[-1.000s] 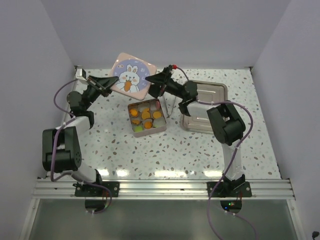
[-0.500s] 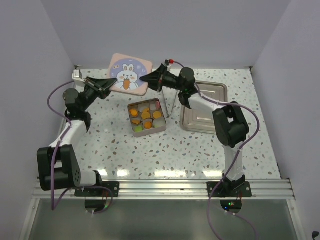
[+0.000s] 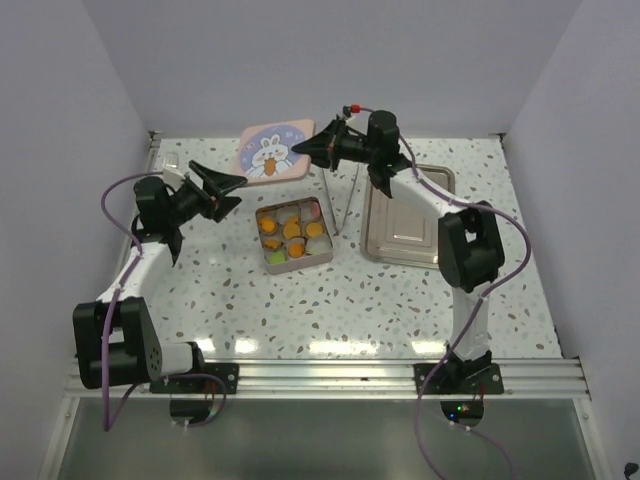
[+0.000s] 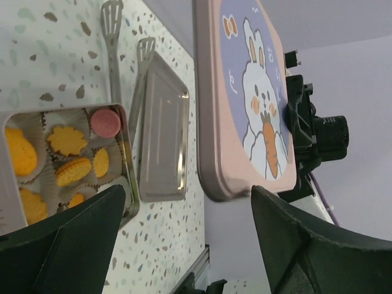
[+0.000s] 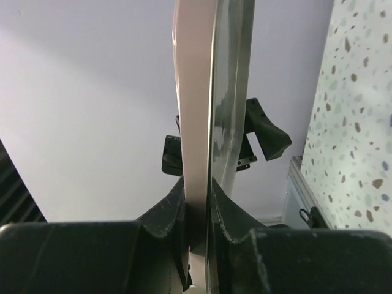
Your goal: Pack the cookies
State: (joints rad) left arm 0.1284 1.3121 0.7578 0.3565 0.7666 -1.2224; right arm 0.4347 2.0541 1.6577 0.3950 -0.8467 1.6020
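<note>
The cookies, mostly orange with green, pink and yellow ones, lie in paper cups inside an open square tin at mid-table. They also show in the left wrist view. My right gripper is shut on the edge of the pink bunny lid and holds it in the air, behind the tin. In the right wrist view the lid stands edge-on between my right gripper's fingers. My left gripper is open and empty, left of the tin and below the lid.
Metal tongs lie just right of the tin. An empty steel tray sits at the right, under the right arm. White walls close off the back and both sides.
My left gripper has let go of the lid and opened, staying nearly in place. My right gripper alone now carries the lid, moved a little right and tilted flatter.
</note>
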